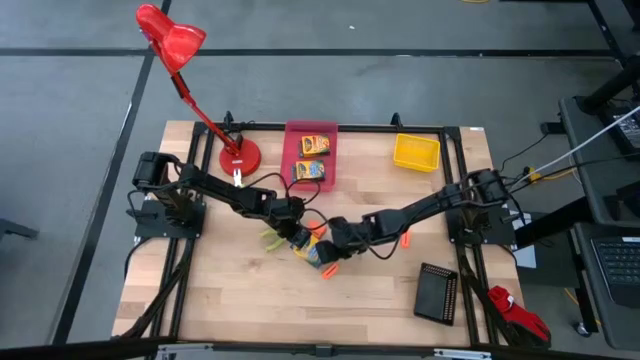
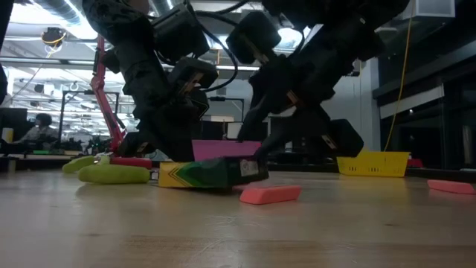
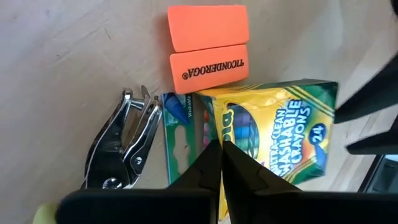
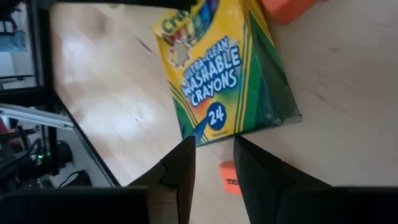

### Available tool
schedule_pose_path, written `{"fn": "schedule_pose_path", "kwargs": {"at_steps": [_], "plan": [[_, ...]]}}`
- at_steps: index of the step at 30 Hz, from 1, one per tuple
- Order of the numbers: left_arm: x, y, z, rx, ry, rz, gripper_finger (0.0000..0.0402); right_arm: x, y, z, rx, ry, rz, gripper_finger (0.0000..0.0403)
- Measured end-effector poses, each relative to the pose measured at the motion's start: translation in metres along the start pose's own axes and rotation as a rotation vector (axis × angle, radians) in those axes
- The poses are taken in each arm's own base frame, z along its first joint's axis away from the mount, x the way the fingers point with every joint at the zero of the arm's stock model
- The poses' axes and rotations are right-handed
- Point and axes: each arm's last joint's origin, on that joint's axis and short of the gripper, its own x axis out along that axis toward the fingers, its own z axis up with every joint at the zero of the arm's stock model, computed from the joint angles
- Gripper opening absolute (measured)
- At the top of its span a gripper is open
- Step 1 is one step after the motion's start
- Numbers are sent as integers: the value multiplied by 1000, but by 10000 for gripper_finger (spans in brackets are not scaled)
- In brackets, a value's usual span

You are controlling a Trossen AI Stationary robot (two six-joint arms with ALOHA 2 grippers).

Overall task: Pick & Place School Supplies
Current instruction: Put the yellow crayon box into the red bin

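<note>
Broadly, a pale wooden tabletop (image 1: 240,300) framed in black rails is shown from above, with both dark arms reaching toward its middle. A red desk lamp (image 1: 170,40) stands at the far left corner. A pink rectangular bin (image 1: 311,135) at the far edge holds two small yellow-and-green crayon boxes (image 1: 314,145); a yellow bin (image 1: 416,152) lies further right, and a black perforated bin (image 1: 437,292) near the right front.

The left tool (image 3: 222,163) is seen with its two fingers pressed together, tips meeting over a yellow-and-green box of washable crayons (image 3: 273,137) lying flat at the tabletop's centre; nothing is caught between the fingers. The box's green end flap shows beside its yellow front. The right tool (image 4: 211,163) is held just beside the same box, fingers parted with a gap, gripping nothing.

Chrome pliers with lime-green handles (image 3: 121,149) lie beside the box. Two orange rectangular erasers (image 3: 208,48) lie side by side, touching each other, just beyond the crayon box.
</note>
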Motion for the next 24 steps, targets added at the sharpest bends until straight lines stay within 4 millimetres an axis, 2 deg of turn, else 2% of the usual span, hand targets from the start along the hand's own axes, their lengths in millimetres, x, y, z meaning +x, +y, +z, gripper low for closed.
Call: {"fn": "schedule_pose_path", "kwargs": {"at_steps": [8,18,24], "plan": [[-8,-5,3,0,-27,-30,2,-18,6,-6,-26,-59,-26,111],[-37,-10,7,-11,-108,-36,2,-25,7,-19,-38,-107,-61,111],[-59,-4,23,-37,-225,-19,2,-54,14,-23,-47,-178,-76,111]]}}
